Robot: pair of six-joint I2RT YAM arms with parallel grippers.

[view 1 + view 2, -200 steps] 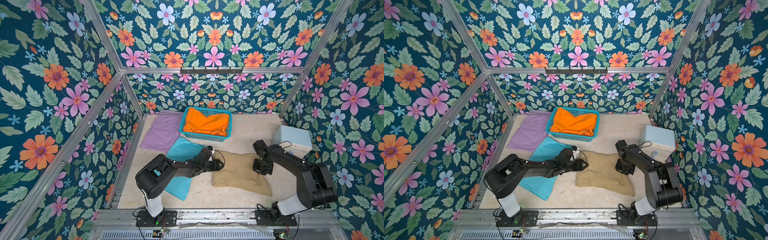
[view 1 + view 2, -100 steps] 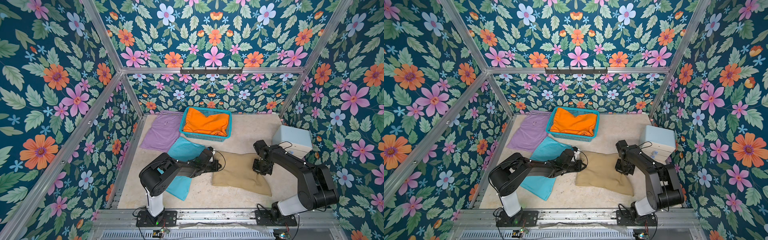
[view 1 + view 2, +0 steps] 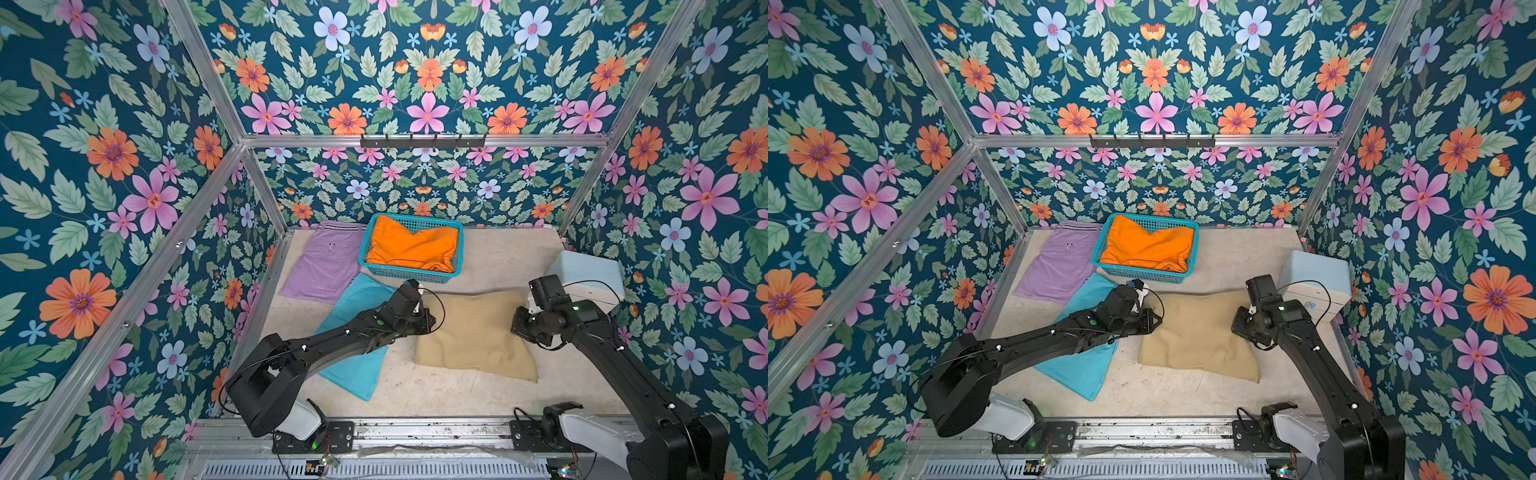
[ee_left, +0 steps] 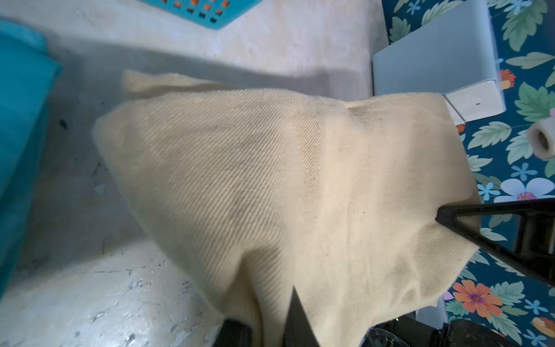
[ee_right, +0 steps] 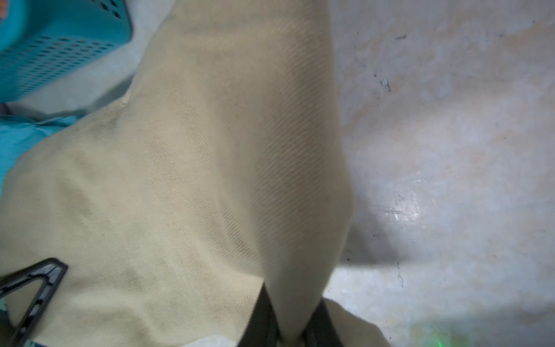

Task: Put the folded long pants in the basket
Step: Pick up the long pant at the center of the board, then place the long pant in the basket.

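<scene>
The khaki folded long pants [image 3: 473, 336] [image 3: 1200, 336] are held up over mid-table. My left gripper [image 3: 430, 322] [image 4: 267, 327] is shut on their left edge. On the opposite edge my right gripper [image 3: 517, 328] [image 5: 295, 324] is shut too, with a fold of cloth pinched between its fingers. In both wrist views the khaki cloth [image 4: 270, 180] [image 5: 195, 165] stretches between the two grippers, raised off the table. The teal basket [image 3: 409, 273] [image 3: 1142, 275] stands at the back and holds the orange pants [image 3: 411, 249]. Turquoise pants [image 3: 357, 374] lie under my left arm. Lilac pants [image 3: 328, 266] lie at the back left.
A pale-blue box [image 3: 590, 274] [image 4: 435, 54] stands against the right wall, close behind my right arm. Flowered walls enclose the table on three sides. The basket's front wall [image 5: 60, 45] is a short way beyond the khaki pants.
My left gripper has reached the khaki pants' left edge and closed on it. The pants are now raised off the table. The right gripper has stayed shut on the other edge.
</scene>
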